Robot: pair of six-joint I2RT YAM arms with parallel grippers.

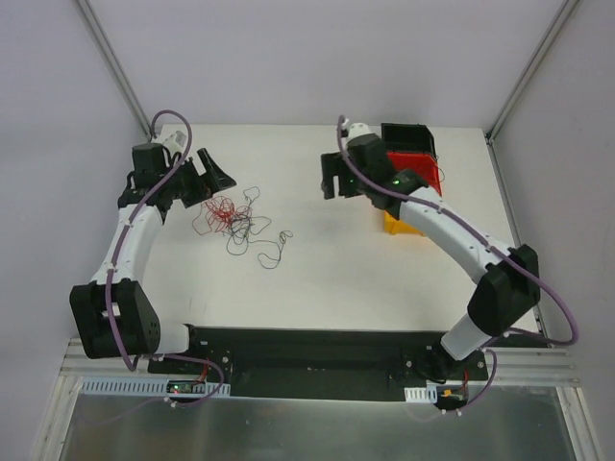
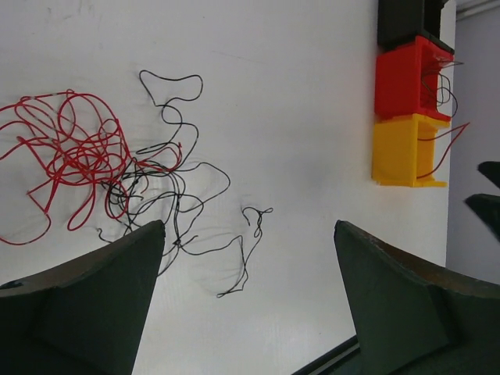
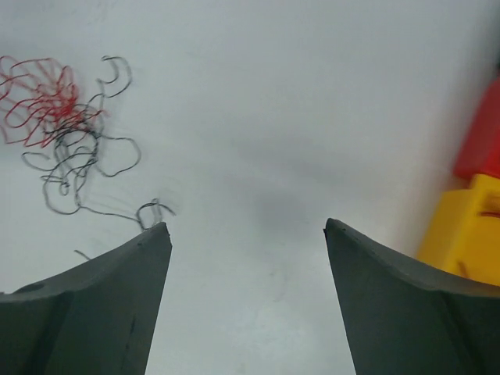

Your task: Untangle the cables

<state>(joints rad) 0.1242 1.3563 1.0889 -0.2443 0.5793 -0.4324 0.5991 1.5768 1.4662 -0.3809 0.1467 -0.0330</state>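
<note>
A loose tangle of thin cables lies on the white table: a red scribble (image 1: 219, 211) on the left, knotted into black strands (image 1: 252, 230) that trail right and forward. In the left wrist view the red cables (image 2: 74, 152) and black cables (image 2: 176, 199) lie ahead of the fingers. In the right wrist view the tangle (image 3: 62, 129) is at far left. My left gripper (image 1: 209, 173) is open and empty, hovering just left of and behind the tangle. My right gripper (image 1: 332, 182) is open and empty, above bare table to the right of the tangle.
Stacked bins stand at the back right: black (image 1: 408, 137), red (image 1: 415, 168) and yellow (image 1: 402, 227), partly hidden by my right arm. In the left wrist view the red bin (image 2: 406, 82) and yellow bin (image 2: 406, 148) hold a few wires.
</note>
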